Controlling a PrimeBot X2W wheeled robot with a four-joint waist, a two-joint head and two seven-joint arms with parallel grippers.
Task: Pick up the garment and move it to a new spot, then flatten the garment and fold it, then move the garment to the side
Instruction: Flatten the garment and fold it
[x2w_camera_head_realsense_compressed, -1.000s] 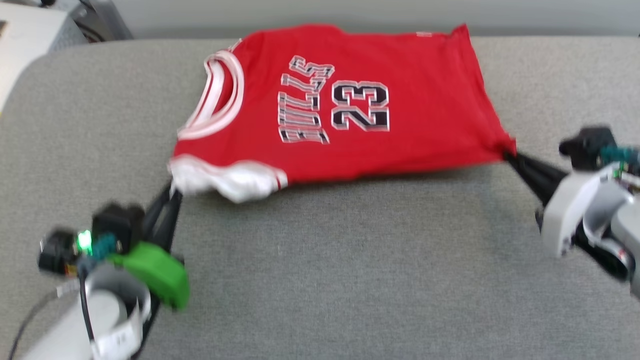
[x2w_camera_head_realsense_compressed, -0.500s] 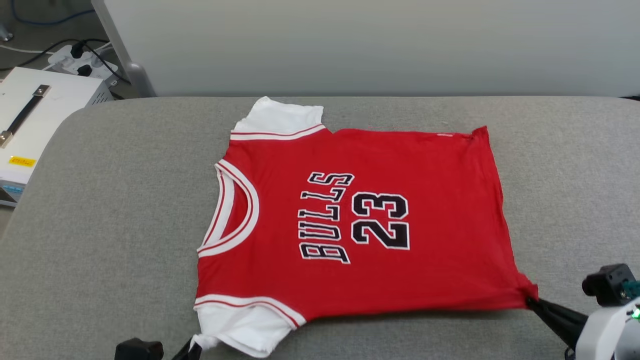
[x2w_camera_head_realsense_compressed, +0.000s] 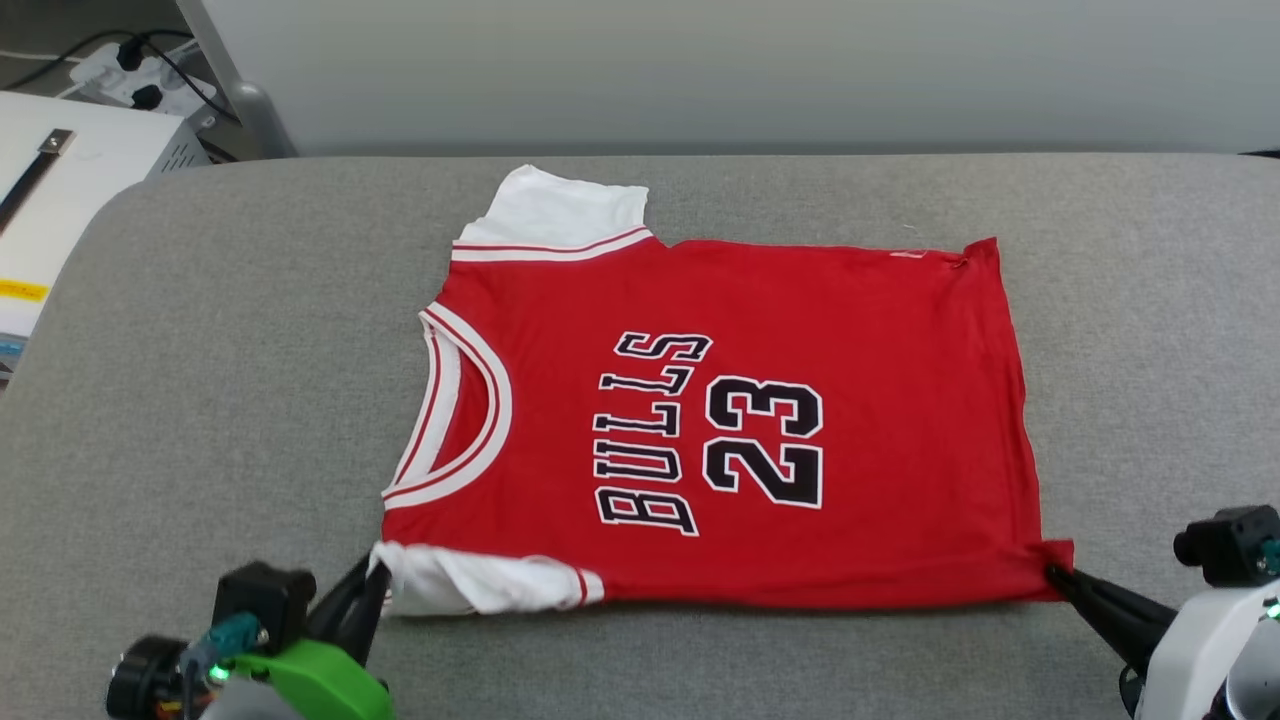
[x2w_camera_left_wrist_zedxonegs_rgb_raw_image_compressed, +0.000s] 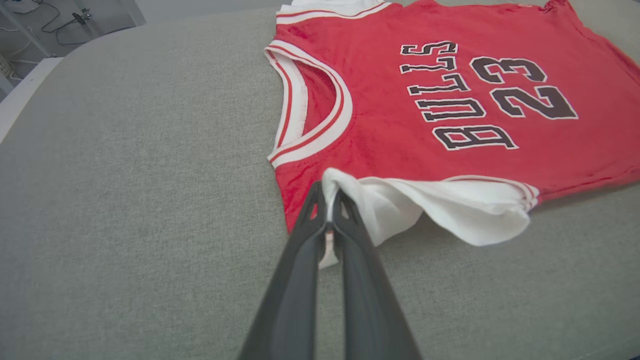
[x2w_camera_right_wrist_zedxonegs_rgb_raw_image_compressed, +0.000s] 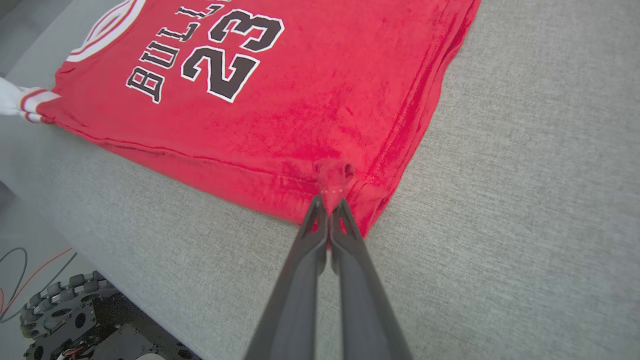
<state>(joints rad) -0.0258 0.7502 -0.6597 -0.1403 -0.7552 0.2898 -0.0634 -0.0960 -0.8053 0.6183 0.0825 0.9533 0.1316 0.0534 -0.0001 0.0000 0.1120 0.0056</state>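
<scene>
Near the grey woven table's (x2w_camera_head_realsense_compressed: 200, 400) back edge, the red garment (x2w_camera_head_realsense_compressed: 880, 330) is spread flat. Its crumpled white sleeve is pinched by the left gripper (x2w_camera_head_realsense_compressed: 373, 588), its bunched hem corner by the right gripper (x2w_camera_head_realsense_compressed: 1056, 577).

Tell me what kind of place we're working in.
Probably a robotics lab or test room: a grey fabric-covered table, a power strip with cables on the floor, and a white equipment box beside it.

Garment (x2w_camera_head_realsense_compressed: 760, 420) flat on table (x2w_camera_head_realsense_compressed: 200, 400)
</scene>
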